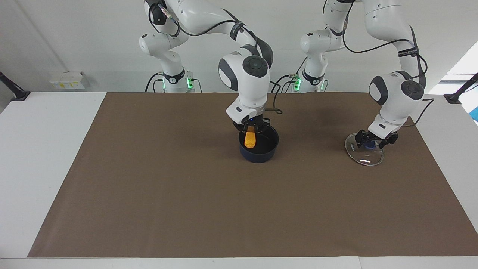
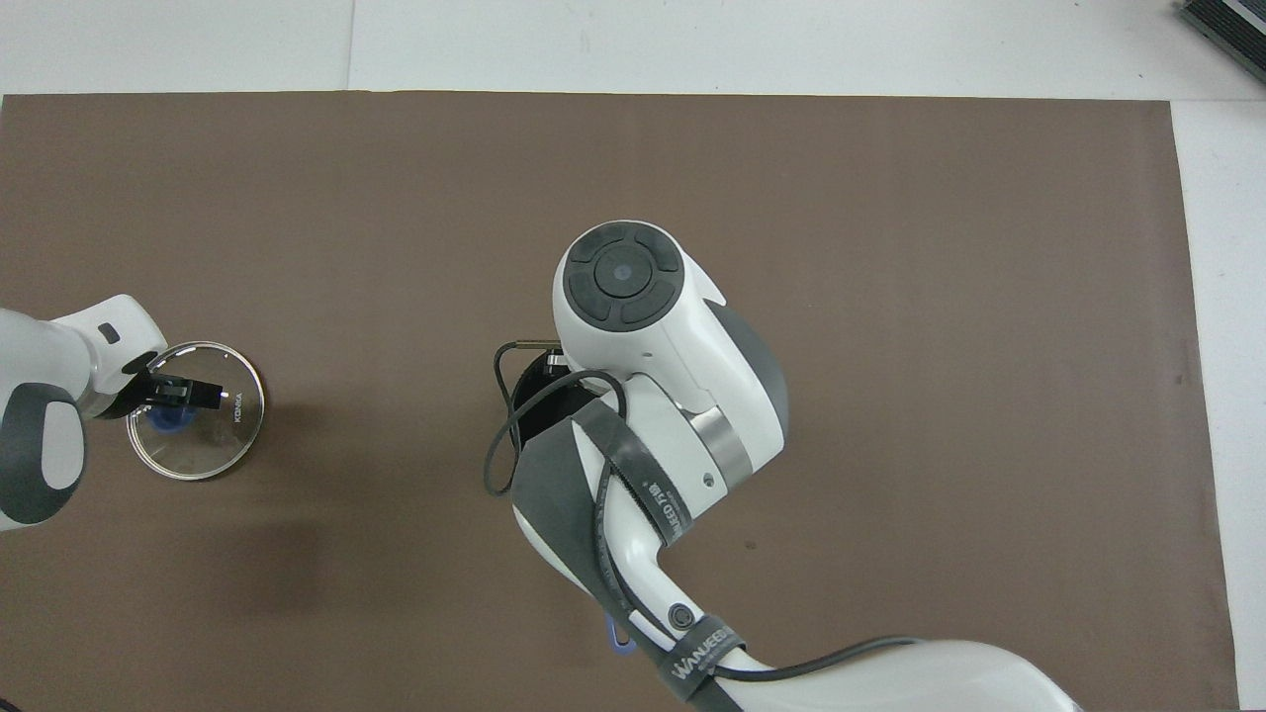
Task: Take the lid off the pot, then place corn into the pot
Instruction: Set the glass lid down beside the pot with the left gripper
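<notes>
Right arm [image 2: 673,415] hides pot [image 1: 259,149] overhead; right gripper [image 1: 251,130] pinches corn [image 1: 250,138] (facing view); left gripper [image 1: 375,141] spread over lid [image 1: 364,155].

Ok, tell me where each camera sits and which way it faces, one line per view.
Facing view: high across the table, looking at the robots; both arms show, cut off at the top, the right gripper holding the corn over the pot, the left gripper at the lid.
Overhead view: high above the robots' end, looking forward and steeply down; the right arm covers the pot, the left gripper is over the lid.
Shared: both arms, lid, pot and brown mat, half a turn apart.
</notes>
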Controlling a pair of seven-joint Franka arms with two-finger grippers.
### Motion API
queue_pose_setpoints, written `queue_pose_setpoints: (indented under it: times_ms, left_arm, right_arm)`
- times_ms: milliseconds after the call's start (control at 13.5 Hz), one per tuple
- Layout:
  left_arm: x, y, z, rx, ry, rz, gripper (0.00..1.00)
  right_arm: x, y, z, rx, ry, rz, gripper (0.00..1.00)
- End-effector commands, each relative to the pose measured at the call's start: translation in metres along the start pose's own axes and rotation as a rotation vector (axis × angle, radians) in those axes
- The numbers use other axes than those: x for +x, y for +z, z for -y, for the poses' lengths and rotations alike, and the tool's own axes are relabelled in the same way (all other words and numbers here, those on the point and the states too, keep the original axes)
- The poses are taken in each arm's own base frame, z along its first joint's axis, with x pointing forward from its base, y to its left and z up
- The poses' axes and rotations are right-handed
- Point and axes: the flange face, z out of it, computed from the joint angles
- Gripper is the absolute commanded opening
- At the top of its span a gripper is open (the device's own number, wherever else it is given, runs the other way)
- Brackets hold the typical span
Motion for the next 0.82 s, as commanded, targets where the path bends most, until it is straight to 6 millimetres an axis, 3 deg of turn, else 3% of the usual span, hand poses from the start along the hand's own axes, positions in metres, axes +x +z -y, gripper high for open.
queue_pose_setpoints:
  times_ms: [0,297,446,594,743]
  left_arm:
    - [0.019,-0.045,-0.008,0.003,0.017,0.024,1.0]
    - [0.044,-0.087,-0.07,-0.047,-0.025,0.014,1.0]
    - [0.053,-0.117,-0.1,-0.125,-0.061,-0.002,1.0]
    - [0.056,-0.145,-0.111,-0.128,-0.032,0.024,1.0]
    - [0.054,-0.167,-0.11,-0.125,-0.025,0.035,1.0]
  right_arm:
    - [0.005,0.018,0.014,0.042,0.021,0.016,0.0]
    - [0.004,0.032,0.013,0.053,0.017,0.012,0.0]
    - [-0.006,0.047,0.019,0.038,0.004,0.025,0.06]
    - [-0.008,0.06,0.014,0.019,-0.001,0.044,0.11]
    - [-0.011,0.067,0.009,0.02,-0.001,0.041,0.15]
